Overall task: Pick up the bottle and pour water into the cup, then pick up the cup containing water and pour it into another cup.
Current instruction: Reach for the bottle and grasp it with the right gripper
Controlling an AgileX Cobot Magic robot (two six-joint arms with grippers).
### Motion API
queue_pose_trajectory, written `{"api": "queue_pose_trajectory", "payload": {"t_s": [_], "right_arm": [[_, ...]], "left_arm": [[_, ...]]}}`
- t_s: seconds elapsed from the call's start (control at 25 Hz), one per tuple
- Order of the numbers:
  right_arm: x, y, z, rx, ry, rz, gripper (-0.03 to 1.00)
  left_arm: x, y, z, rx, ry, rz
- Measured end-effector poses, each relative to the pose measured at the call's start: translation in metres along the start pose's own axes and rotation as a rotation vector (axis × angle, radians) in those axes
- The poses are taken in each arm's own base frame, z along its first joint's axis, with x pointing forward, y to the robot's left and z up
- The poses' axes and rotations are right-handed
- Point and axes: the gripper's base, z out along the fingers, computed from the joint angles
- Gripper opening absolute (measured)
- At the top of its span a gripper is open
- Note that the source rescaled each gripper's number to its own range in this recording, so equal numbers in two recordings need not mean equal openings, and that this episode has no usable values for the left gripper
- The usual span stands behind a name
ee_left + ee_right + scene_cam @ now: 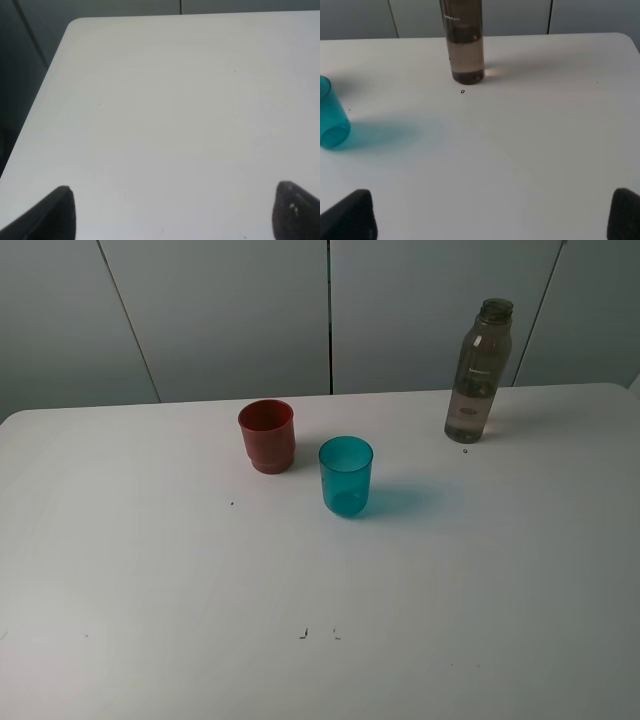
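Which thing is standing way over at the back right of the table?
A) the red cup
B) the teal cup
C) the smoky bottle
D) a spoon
C: in the high view the smoky bottle stands upright near the far right edge of the table, while the red cup and the teal cup stand nearer the middle, and no spoon is in view.

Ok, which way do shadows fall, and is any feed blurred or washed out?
Exterior high: sharp; the teal cup throws a blue-tinted shadow to its right, the bottle a fainter one. Right wrist: the bottle's top is cropped, a bright patch beside its base. Left wrist: only table, the tips of the left hand dark and soft.
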Motion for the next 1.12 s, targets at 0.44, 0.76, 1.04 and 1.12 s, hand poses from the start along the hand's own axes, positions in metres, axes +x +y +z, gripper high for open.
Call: {"api": "queue_pose_trajectory", "payload": {"t_s": [0.44,0.76,1.04,1.12], "right_arm": [[-0.013,0.0,-0.002,0.002,0.013,0.041,1.0],[-0.089,0.002,0.027,0.003,0.074,0.068,1.0],[-0.112,0.009,0.114,-0.067,0.087,0.13,1.0],[-0.105,0.01,0.143,-0.068,0.123,0.122,1.0]], "left_arm": [[0.0,0.0,0.0,0.0,0.0,0.0],[0.0,0.0,0.0,0.0,0.0,0.0],[0.0,0.0,0.0,0.0,0.0,0.0],[0.0,0.0,0.0,0.0,0.0,0.0]]}}
